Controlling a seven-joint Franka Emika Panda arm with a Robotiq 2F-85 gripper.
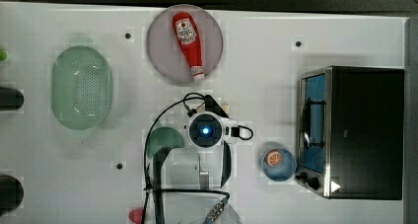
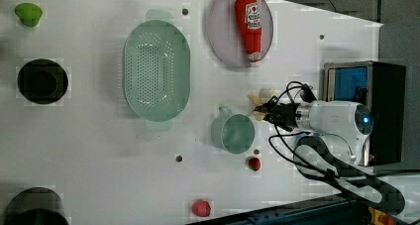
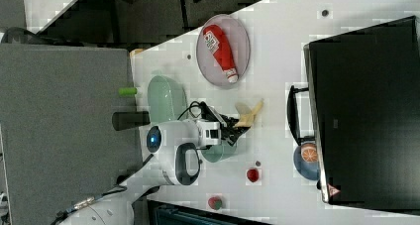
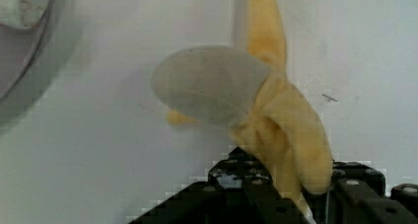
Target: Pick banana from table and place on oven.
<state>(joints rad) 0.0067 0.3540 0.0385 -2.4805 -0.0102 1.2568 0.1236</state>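
The pale-yellow banana point(image 4: 283, 125), partly peeled with a cream tip, lies on the white table point(image 1: 276, 71) near the middle. In the left view the banana point(image 2: 261, 100) sits just past my gripper point(image 2: 266, 112). In the right view the banana point(image 3: 249, 113) sticks out from the gripper point(image 3: 236, 127). The wrist view shows my gripper point(image 4: 300, 192) with its black fingers point(image 4: 249, 184) pressed on either side of the banana's lower end. The oven point(image 1: 365, 130), black-topped with a blue glass door, stands at the top view's right. From above, the arm hides most of the banana point(image 1: 224, 107).
A ketchup bottle point(image 1: 189, 41) lies on a grey plate point(image 1: 160, 49). A green colander point(image 1: 81, 88) is at the top view's left. A green cup point(image 2: 234, 132) stands beside the gripper. A blue bowl point(image 1: 285, 170) with an orange slice sits by the oven door.
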